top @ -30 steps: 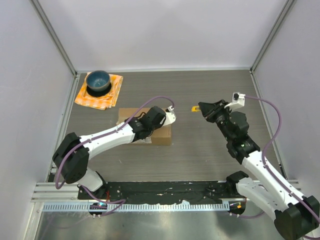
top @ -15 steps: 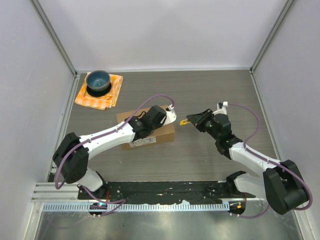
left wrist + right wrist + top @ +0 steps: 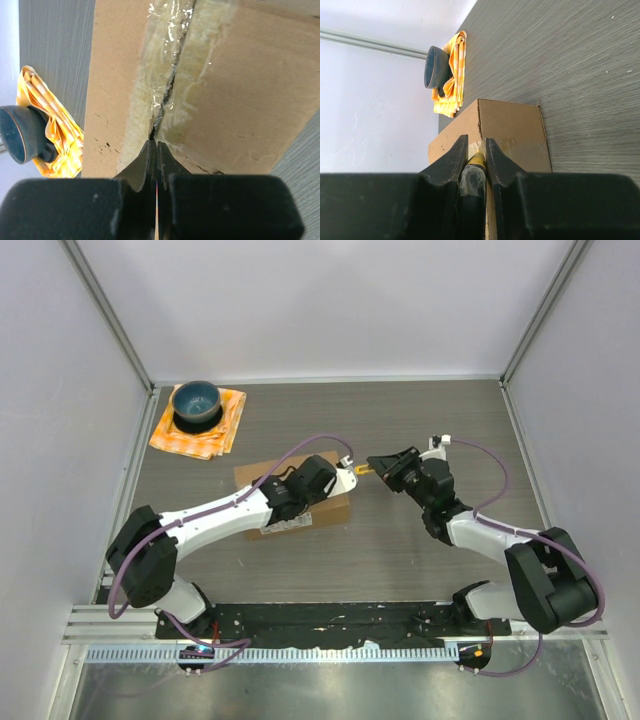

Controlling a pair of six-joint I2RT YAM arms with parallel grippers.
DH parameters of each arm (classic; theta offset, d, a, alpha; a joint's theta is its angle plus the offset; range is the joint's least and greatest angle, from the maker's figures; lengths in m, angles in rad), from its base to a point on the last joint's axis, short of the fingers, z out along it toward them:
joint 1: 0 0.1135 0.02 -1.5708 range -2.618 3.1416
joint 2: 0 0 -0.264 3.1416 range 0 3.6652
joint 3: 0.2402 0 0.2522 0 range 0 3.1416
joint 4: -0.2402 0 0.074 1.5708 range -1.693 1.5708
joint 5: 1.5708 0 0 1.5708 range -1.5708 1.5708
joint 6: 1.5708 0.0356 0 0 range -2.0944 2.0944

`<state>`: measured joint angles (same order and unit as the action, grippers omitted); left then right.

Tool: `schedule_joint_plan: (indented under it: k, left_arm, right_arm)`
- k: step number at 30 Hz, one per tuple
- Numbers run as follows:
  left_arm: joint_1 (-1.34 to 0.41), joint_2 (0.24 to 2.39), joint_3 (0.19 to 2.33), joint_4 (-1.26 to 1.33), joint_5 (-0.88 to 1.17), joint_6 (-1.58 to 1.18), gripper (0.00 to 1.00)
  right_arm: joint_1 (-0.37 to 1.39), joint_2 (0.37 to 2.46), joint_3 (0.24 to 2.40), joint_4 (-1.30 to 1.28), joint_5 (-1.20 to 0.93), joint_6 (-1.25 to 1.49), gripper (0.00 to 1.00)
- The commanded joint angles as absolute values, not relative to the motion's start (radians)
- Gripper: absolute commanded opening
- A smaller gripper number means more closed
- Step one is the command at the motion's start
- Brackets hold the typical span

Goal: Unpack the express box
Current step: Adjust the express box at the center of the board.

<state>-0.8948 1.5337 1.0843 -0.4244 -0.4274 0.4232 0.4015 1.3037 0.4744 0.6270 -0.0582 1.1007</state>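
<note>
The express box [image 3: 300,508] is a brown carton lying at mid table, with shiny tape along its top seam [image 3: 167,85], where a dark gap shows. My left gripper [image 3: 318,488] points down onto the box top. It is shut and holds nothing, and its tips [image 3: 155,143] rest at the near end of the seam. My right gripper [image 3: 385,466] hangs just off the box's right end [image 3: 512,131]. It is shut on a black tool with a yellow tip [image 3: 476,161], and that tip [image 3: 368,468] points at the box edge.
A blue bowl [image 3: 196,403] stands on a folded orange cloth [image 3: 215,432] at the back left corner, also seen as bowl [image 3: 434,67] and cloth [image 3: 451,80]. White walls and metal posts enclose the dark grey table [image 3: 420,410].
My right arm has swung left and drawn in, bringing the yellow-tipped tool up to the box's right end. The box has turned slightly under my left gripper, which stayed shut.
</note>
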Motion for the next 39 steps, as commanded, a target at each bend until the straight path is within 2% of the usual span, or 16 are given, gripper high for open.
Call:
schedule_joint_plan:
  k: [1,7,8,10,13,16,21,27,35,36,37,39]
  left_arm:
    - [-0.902,1.499,1.109,-0.43,-0.413,0.419,0.0]
    - [-0.91,1.503,1.123,-0.414,-0.434,0.419,0.0]
    - [-0.919,1.512,1.124,-0.404,-0.448,0.428,0.04]
    - [-0.933,1.528,1.126,-0.356,-0.497,0.46,0.18]
    - [-0.95,1.546,1.152,-0.348,-0.49,0.491,0.23]
    - [-0.953,1.54,1.206,-0.429,-0.439,0.465,0.25]
    - [-0.959,1.526,1.236,-0.505,-0.356,0.469,0.25]
    - [-0.959,1.549,1.181,-0.371,-0.423,0.525,0.27]
    - [-0.95,1.58,1.141,-0.233,-0.456,0.561,0.31]
    - [-0.945,1.583,1.14,-0.219,-0.451,0.563,0.34]
    - [-0.943,1.588,1.135,-0.212,-0.449,0.563,0.45]
    - [-0.936,1.601,1.123,-0.186,-0.451,0.571,0.48]
  right_arm:
    - [0.4,1.324,0.517,0.729,-0.054,1.117,0.01]
    - [0.402,1.377,0.543,0.755,-0.046,1.101,0.01]
    - [0.402,1.387,0.543,0.759,-0.043,1.098,0.01]
    - [0.402,1.408,0.554,0.765,-0.023,1.08,0.01]
    - [0.384,1.41,0.564,0.772,0.039,1.037,0.01]
    - [0.361,1.445,0.636,0.767,0.052,0.999,0.01]
    - [0.35,1.651,0.796,0.85,0.015,0.998,0.01]
    - [0.356,2.021,0.991,1.122,-0.188,1.202,0.01]
    - [0.413,2.134,1.112,1.115,-0.27,1.173,0.01]
    - [0.417,2.14,1.115,1.115,-0.275,1.172,0.01]
    - [0.42,2.149,1.117,1.115,-0.278,1.172,0.01]
    - [0.425,2.155,1.118,1.118,-0.284,1.172,0.01]
